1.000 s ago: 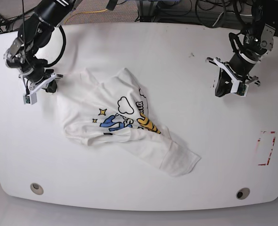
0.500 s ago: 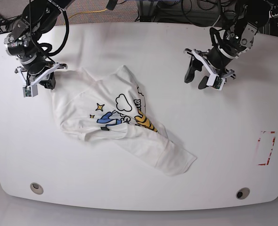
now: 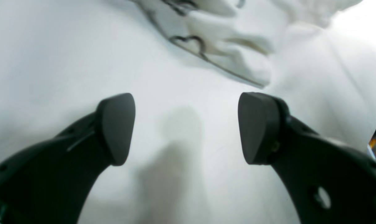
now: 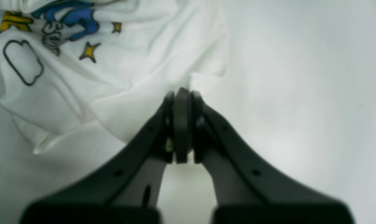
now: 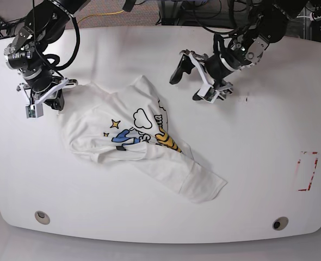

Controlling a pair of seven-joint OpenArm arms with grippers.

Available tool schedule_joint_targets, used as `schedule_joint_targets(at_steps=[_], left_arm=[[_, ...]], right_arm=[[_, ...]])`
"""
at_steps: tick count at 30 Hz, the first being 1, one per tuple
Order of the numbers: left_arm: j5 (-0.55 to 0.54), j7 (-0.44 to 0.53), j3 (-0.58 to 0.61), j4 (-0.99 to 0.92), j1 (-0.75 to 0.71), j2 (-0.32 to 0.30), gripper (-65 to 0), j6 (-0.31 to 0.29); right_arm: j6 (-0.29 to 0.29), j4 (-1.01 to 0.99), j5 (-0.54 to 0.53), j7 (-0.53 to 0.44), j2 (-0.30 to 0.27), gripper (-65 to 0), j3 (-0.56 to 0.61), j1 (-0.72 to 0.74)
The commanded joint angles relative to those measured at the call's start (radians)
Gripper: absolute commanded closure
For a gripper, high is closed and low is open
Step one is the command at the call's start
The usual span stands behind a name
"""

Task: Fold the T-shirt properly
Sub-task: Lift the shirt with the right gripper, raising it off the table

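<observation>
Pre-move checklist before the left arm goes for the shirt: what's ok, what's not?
1. Left gripper open: ok, jaws stand wide apart in its wrist view.
2. Nothing between the left jaws: ok, only bare table shows in the gap.
3. Left gripper lined up on the T-shirt: not ok, it is beside the cloth's upper edge, not yet on it.
4. Right gripper shut: ok, jaws are pressed together.
5. Right gripper actually pinching cloth: cannot tell; its tips sit at the shirt's edge, but no fabric clearly shows between them.
6. Shirt flat enough to fold: not ok, it lies crumpled with the print creased.
</observation>
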State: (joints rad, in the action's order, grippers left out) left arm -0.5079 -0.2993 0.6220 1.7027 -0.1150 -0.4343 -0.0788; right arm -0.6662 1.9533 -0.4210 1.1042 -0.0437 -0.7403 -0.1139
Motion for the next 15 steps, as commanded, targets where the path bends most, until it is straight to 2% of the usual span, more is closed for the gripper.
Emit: schedule_joint_targets(at_steps=[1, 4, 7, 15], left_arm=[[-0.004, 0.021, 0.042, -0.019, 0.045, 0.018, -47.8, -0.011], [-0.004, 0.024, 0.097, -0.049, 0.093, 0.024, -47.8, -0.013], [-0.004, 0.027, 0.157, -0.083, 0.154, 0.068, -47.8, -0.013], [-0.004, 0.028, 0.201, -0.189, 0.226, 0.154, -47.8, -0.014]], right_arm=[[-0.002, 0.016, -0.011, -0.019, -0.012, 0.0, -0.003, 0.012], [0.000, 0.016, -0.011, -0.014, -0.012, 0.0, -0.003, 0.030], [-0.002, 0.019, -0.011, -0.014, -0.012, 0.0, -0.003, 0.047], [-0.002, 0.019, -0.011, -0.014, -0.055, 0.0, -0.003, 0.092]])
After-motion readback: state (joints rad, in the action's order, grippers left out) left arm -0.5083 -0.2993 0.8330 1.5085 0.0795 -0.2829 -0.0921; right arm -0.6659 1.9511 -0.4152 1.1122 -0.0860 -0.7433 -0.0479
